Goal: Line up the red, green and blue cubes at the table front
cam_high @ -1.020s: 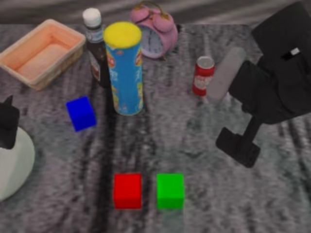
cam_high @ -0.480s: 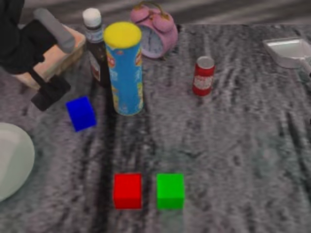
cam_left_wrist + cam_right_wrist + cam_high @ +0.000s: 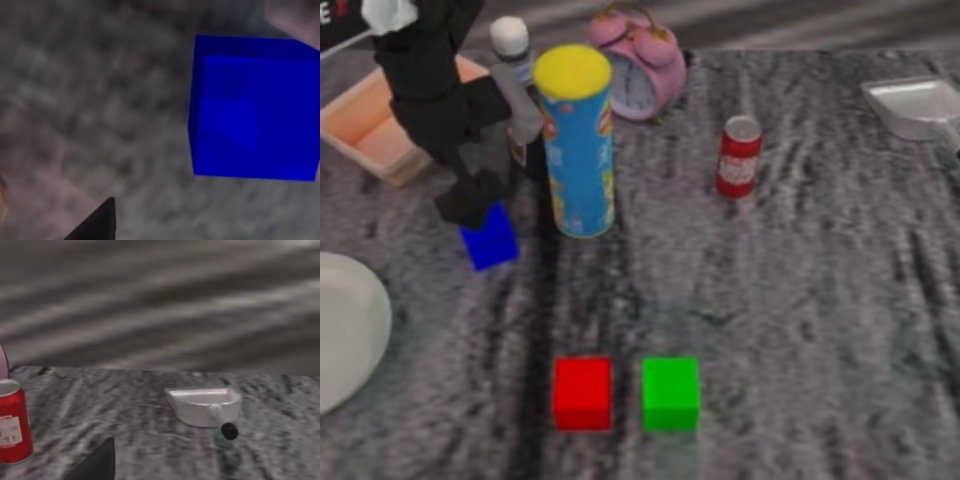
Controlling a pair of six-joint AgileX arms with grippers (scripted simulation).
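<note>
The blue cube (image 3: 490, 240) lies on the grey cloth table (image 3: 800, 300) at mid-left, and it fills much of the right side of the left wrist view (image 3: 252, 107). My left gripper (image 3: 470, 205) hangs open just above the cube's rear edge, not touching it. Only one dark fingertip (image 3: 97, 222) shows in the wrist view, off to the cube's side. The red cube (image 3: 582, 393) and green cube (image 3: 670, 393) sit side by side near the table front, a small gap between them. My right gripper (image 3: 142, 460) is out of the top view. It is open and empty, and it faces the table's back right.
A tall blue chips can (image 3: 575, 140), a dark bottle (image 3: 512, 60) and an orange basket (image 3: 360, 130) crowd the space behind the blue cube. A pink alarm clock (image 3: 635, 60), red soda can (image 3: 738, 155), grey dustpan (image 3: 915, 105) and white plate (image 3: 345, 330) also stand around.
The right arm has left the top view. My left arm came in from the left, passed over the basket and now hangs over the blue cube. The cubes have not moved.
</note>
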